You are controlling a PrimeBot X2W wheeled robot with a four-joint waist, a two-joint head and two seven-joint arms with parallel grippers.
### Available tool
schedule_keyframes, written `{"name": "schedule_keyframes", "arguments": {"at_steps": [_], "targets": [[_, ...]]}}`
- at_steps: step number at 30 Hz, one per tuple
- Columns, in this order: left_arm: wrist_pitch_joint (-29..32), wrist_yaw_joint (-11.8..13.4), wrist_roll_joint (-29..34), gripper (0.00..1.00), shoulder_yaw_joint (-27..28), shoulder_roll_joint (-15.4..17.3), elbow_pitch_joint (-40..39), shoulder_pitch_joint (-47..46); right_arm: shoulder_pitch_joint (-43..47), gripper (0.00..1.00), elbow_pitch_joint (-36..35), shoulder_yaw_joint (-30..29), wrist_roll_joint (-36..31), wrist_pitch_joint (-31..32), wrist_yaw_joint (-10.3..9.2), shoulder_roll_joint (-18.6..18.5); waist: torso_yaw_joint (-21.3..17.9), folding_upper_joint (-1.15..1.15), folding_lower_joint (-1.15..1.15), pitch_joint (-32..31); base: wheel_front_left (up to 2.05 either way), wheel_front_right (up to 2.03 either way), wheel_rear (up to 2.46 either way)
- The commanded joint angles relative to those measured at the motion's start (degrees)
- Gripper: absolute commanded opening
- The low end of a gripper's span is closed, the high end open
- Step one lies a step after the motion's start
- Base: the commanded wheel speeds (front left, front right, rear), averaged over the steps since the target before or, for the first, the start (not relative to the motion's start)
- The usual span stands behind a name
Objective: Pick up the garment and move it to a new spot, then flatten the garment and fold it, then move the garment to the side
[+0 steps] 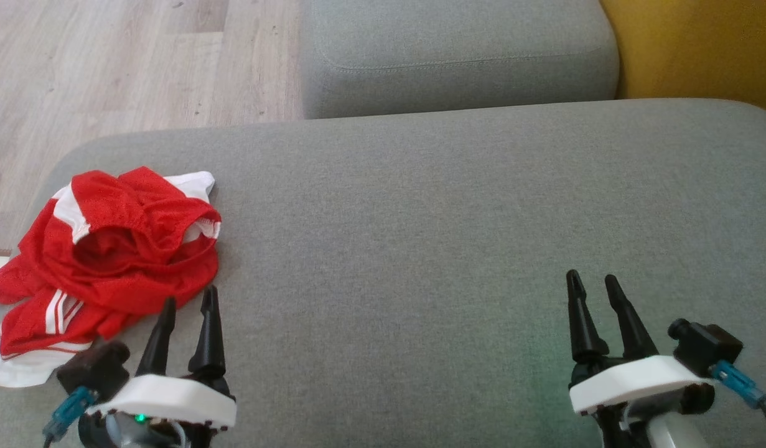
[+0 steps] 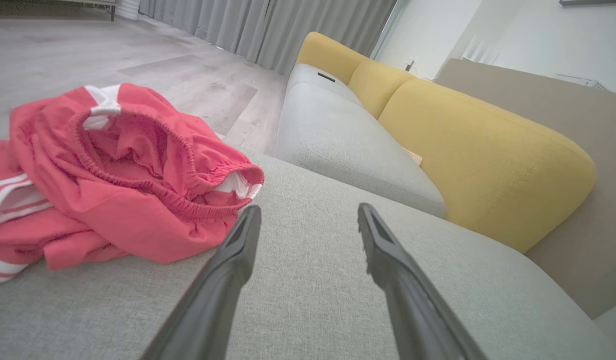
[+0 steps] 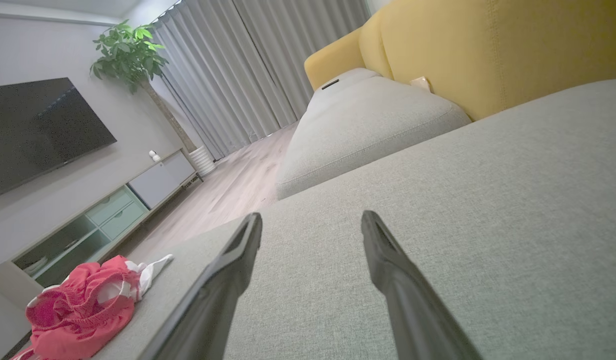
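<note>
The garment [image 1: 109, 261] is a pair of red shorts with white stripes, lying crumpled at the left end of the grey cushion [image 1: 420, 236]. Its elastic waistband gapes upward in the left wrist view, garment [image 2: 122, 185]. My left gripper [image 1: 190, 305] is open, its tips just short of the garment's near edge and touching nothing. In its own view the left gripper [image 2: 308, 215] has bare cushion between its fingers. My right gripper [image 1: 594, 283] is open far to the right over bare cushion, right gripper [image 3: 310, 222]. The garment [image 3: 82, 310] lies small at the lower left there.
A second grey seat cushion [image 1: 457, 56] sits beyond a gap at the back, with a yellow backrest [image 1: 700, 50] to its right. Wooden floor [image 1: 109, 62] lies beyond the cushion's left and far edges. A TV [image 3: 37, 125] and low cabinet [image 3: 102, 215] stand across the room.
</note>
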Motion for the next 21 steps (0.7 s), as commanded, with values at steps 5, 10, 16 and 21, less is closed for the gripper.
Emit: {"name": "schedule_keyframes", "arguments": {"at_steps": [5, 10, 16, 21], "targets": [[-1.8, 0.2, 4.9, 1.00, 0.5, 1.0, -3.1, -1.9, -3.0, 1.00, -1.9, 2.1, -4.7, -1.6, 0.34, -0.4, 0.1, 0.00, 0.00, -0.2, 0.00, 0.00, 0.00], [-2.6, 0.2, 8.3, 1.00, 0.1, 1.0, -4.0, -1.7, -2.9, 1.00, -1.6, 2.1, -7.6, -2.4, 0.36, -0.5, 0.2, 0.00, 0.00, -0.5, 0.00, 0.00, 0.00], [-3.6, 0.2, 12.7, 1.00, -0.3, 1.1, -4.7, -1.3, -3.0, 1.00, -1.3, 2.0, -11.2, -3.5, 0.38, -0.5, 0.2, 0.00, 0.00, -0.7, 0.00, 0.00, 0.00], [-4.4, 0.0, 16.2, 1.00, -0.4, 1.2, -4.7, -1.0, -3.0, 1.00, -0.7, 1.1, -14.2, -4.3, 0.40, -0.5, 0.2, 0.00, 0.00, -0.9, 0.00, 0.00, 0.00]]}}
